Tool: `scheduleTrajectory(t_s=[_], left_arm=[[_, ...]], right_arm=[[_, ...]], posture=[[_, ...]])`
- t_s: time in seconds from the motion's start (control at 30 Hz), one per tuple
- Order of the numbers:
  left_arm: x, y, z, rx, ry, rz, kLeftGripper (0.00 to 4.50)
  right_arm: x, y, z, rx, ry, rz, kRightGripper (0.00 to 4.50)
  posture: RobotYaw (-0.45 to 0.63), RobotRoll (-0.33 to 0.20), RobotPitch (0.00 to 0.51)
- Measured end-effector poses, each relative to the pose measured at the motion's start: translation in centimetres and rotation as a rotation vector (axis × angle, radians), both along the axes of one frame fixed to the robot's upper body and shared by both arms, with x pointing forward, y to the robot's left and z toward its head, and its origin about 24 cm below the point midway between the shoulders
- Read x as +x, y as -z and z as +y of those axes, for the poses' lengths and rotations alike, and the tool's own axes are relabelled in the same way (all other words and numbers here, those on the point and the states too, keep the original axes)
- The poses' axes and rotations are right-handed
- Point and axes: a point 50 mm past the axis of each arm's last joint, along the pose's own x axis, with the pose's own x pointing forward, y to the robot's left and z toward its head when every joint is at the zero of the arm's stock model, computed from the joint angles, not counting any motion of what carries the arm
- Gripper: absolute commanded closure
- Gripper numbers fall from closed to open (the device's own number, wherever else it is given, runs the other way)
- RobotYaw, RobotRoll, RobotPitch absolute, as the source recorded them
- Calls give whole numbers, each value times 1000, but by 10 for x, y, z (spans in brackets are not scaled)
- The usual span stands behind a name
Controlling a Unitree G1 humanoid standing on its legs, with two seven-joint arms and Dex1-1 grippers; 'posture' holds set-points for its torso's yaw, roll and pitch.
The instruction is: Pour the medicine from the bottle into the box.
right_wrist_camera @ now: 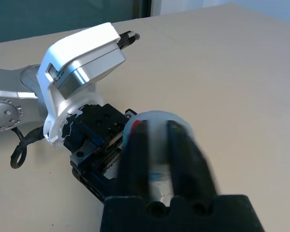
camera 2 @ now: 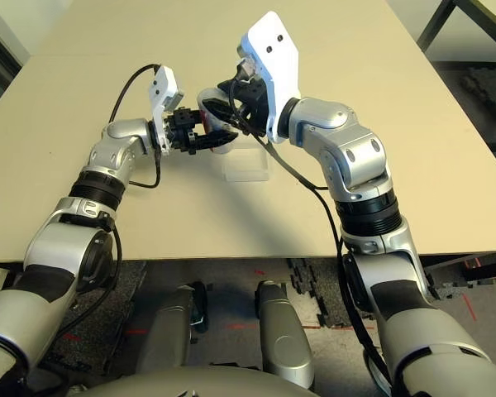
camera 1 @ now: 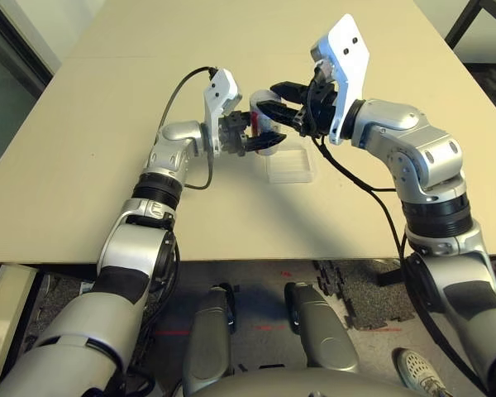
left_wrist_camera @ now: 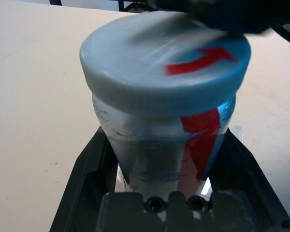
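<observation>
Beige table (camera 1: 107, 149); silvery bottle (left_wrist_camera: 169, 145) w/ red-marked cap (left_wrist_camera: 164, 63).

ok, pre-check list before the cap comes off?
1. Left gripper shut on the silvery-grey cylindrical bottle: ok.
2. Round pale cap with red mark on the bottle: ok.
3. Right gripper at the cap; whether it grips: cannot tell.
4. Clear square plastic box on the tan table, beside the bottle: ok.
5. Box contents: none.
6. Medicine inside the bottle: cannot tell.
</observation>
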Motion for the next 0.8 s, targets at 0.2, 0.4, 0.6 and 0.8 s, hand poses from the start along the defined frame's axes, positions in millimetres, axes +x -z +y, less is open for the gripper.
scheduleTrajectory(t_s=[0.2, 0.4, 0.6, 0.8], left_arm=[[0, 0, -1, -1, -3, 0, 1730], [0, 0, -2, -3, -1, 1, 1730], [0, 0, -2, -3, 0, -6, 1730], [0, -1, -3, -5, 4, -13, 1730]], right_arm=[[-1, 1, 3, -3, -22, -1, 3052], [0, 2, 2, -2, -22, 8, 868], [2, 4, 2, -3, -17, 22, 0], [2, 5, 2, -2, -16, 26, 0]], posture=[[-193, 0, 167], [-195, 0, 164], [-194, 0, 163], [-191, 0, 164]])
